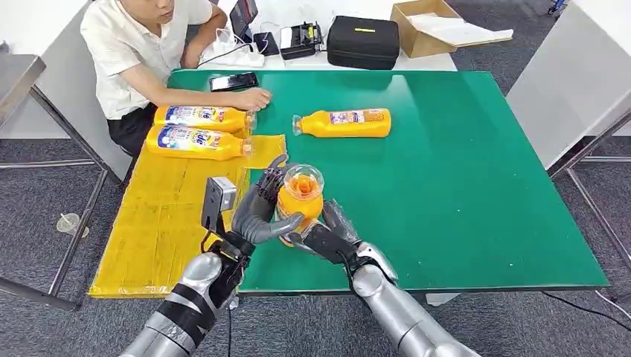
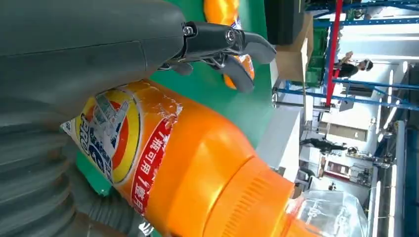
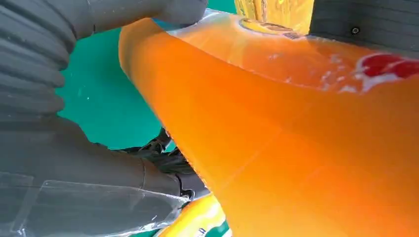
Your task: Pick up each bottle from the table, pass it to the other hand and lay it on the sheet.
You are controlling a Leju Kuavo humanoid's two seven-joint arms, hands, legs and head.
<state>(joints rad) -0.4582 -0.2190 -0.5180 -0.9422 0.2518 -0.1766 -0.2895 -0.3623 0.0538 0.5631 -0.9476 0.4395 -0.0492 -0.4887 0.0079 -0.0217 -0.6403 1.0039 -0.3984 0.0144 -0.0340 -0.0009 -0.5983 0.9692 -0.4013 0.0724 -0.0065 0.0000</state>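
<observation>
Bottle (image 1: 300, 195) is upright over the table's near edge, with both the left hand (image 1: 260, 212) and right hand (image 1: 321, 236) wrapped around it. Looks full, heavy-ish and slick plastic, so I'd grab the labelled middle.

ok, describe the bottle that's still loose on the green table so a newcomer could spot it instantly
Start at the green table; on its far half, right of the yellow sheet, one orange bottle lies alone on its side, cap pointing toward the sheet. Unlike the two bottles lying on the sheet by the person's hand, and the held bottle gripped between both robot hands, it rests directly on the green with nothing touching it.
</observation>
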